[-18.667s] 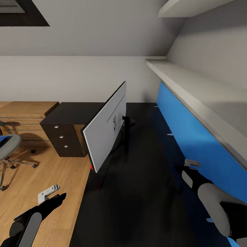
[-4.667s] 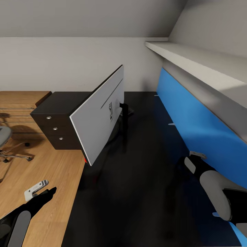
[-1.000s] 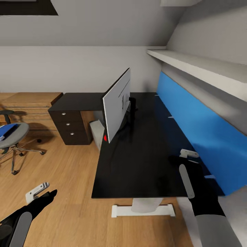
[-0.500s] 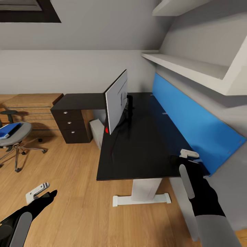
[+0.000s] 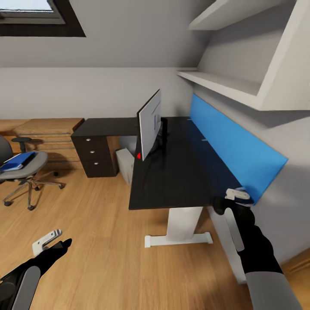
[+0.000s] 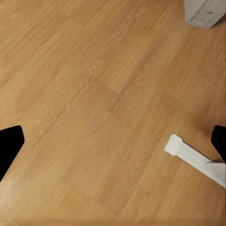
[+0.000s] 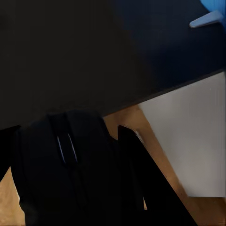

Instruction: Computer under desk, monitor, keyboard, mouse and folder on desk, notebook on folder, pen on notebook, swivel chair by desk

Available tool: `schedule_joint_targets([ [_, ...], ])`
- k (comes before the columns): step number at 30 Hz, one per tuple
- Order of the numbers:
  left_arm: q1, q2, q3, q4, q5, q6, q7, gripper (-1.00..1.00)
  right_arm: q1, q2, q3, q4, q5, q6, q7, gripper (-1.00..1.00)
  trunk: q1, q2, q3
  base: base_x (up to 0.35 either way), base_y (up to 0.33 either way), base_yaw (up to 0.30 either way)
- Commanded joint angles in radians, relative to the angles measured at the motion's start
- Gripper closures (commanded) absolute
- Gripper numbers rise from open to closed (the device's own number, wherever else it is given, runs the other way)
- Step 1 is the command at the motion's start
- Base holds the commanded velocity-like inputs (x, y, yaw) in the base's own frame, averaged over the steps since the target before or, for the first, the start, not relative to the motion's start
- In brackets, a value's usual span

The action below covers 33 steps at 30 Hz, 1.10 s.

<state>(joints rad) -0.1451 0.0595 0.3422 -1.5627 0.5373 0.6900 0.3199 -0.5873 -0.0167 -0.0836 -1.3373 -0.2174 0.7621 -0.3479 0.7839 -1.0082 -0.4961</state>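
Viewpoint change: the head camera now stands farther back from the desk (image 5: 172, 181) than 0.5 s ago, so the desk's near edge and its white foot (image 5: 178, 239) sit higher in the picture, and more of the swivel chair (image 5: 21, 165) is in view. Both arms keep the same places in the head view.

Right gripper (image 5: 221, 202): clenched on a black mouse (image 7: 66, 165). In the right wrist view the scroll wheel shows between the fingers (image 7: 141, 179). The gripper hangs just off the desk's near right corner, over the wood floor (image 5: 94, 241).

Left gripper (image 5: 48, 242): released. In the left wrist view its dark fingertips (image 6: 9, 146) stand wide apart over bare floor, and nothing lies between them.

Locations relative to the right gripper:
- Monitor (image 5: 150, 125): ahead and to the left, upright on the desk, silver back toward the camera, red dot at its lower corner.
- Computer (image 5: 125, 163): farther left, on the floor under the desk, beside the drawer unit (image 5: 95, 155).
- Blue panel (image 5: 232, 146): just beside it, on the right, along the desk's wall side.

Locations relative to the left gripper:
- Swivel chair: ahead and well apart from the desk.
- Folder (image 5: 17, 160): flat on the chair seat.
- Desk foot (image 6: 193, 157): near, to the right.
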Motion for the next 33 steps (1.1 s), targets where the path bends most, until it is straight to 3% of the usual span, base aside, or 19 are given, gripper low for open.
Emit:
schedule_joint_targets([
  [1,-0.001,0.0,0.0,0.0,0.011,0.003,0.008,-1.0,-0.001,0.0,0.001,-0.001,-0.011,0.002,-0.01,1.0,0.0,-0.001,0.001,-0.289,0.202,0.0],
  [9,-0.001,0.005,-0.047,0.111,0.009,0.002,0.01,-1.0,0.0,0.022,0.001,0.003,-0.005,-0.013,-0.008,1.0,0.0,-0.001,0.013,-0.286,0.208,0.0],
  [16,-0.001,0.006,-0.063,0.127,0.002,0.003,0.009,-1.0,0.018,0.039,0.003,0.009,-0.005,-0.045,-0.008,1.0,0.0,-0.001,0.024,-0.242,0.16,0.0],
  [21,-0.001,0.008,-0.088,0.172,-0.085,-0.003,0.009,-1.0,0.042,0.075,0.003,0.011,-0.005,-0.066,-0.007,1.0,0.0,-0.001,0.032,-0.047,0.027,0.0],
  [23,-0.001,0.007,-0.091,0.226,-0.133,-0.006,0.008,-1.0,0.08,0.088,0.003,0.018,-0.004,-0.107,-0.006,1.0,0.0,-0.001,0.035,-0.013,0.007,0.0],
  [25,-0.001,0.007,-0.093,0.288,-0.186,-0.017,0.007,-1.0,0.147,0.097,0.01,0.025,-0.002,-0.206,-0.008,1.0,0.0,-0.001,0.038,-0.006,0.003,0.0],
  [26,-0.001,0.007,-0.093,0.302,-0.195,-0.023,0.007,-1.0,0.16,0.098,0.014,0.025,-0.002,-0.228,-0.009,1.0,0.0,-0.001,0.04,-0.004,0.002,0.0],
  [30,-0.002,0.005,-0.094,0.404,-0.225,-0.109,0.004,-1.0,0.22,0.102,0.044,0.01,-0.001,-0.302,-0.022,1.0,0.0,-0.001,0.046,-0.001,0.001,0.0],
  [32,-0.001,0.004,-0.097,0.477,-0.231,-0.187,0.002,-1.0,0.266,0.101,0.051,0.004,-0.001,-0.317,-0.033,1.0,0.0,-0.001,0.048,0.0,0.0,0.0],
  [33,0.0,0.004,-0.099,0.547,-0.234,-0.264,0.001,-1.0,0.293,0.101,0.053,0.011,0.0,-0.326,-0.038,1.0,0.0,-0.001,0.049,0.0,0.0,0.0],
])
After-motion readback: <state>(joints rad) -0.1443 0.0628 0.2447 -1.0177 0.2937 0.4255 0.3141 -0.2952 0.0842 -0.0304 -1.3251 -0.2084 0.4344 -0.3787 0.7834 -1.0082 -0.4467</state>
